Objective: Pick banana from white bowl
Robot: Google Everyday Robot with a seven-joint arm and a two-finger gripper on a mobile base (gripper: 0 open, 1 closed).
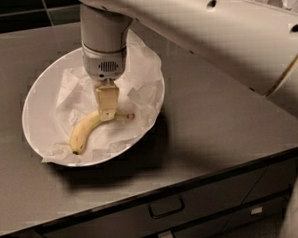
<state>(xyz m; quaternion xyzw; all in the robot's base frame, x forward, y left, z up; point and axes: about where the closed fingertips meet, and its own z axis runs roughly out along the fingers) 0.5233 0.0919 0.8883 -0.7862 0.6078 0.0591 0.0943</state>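
Gripper [107,114] low inside white bowl [38,104], over banana [87,131] on crumpled paper [137,76]; whether it grips, cannot tell

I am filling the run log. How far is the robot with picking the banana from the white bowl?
Approach is far along: the gripper is down inside the white bowl, right over the banana. In hand: the end of the approach or the grasp itself; whether it holds is unclear. Left: the grasp, if not yet made, and the lift, since the banana lies on the paper lining in the bowl.
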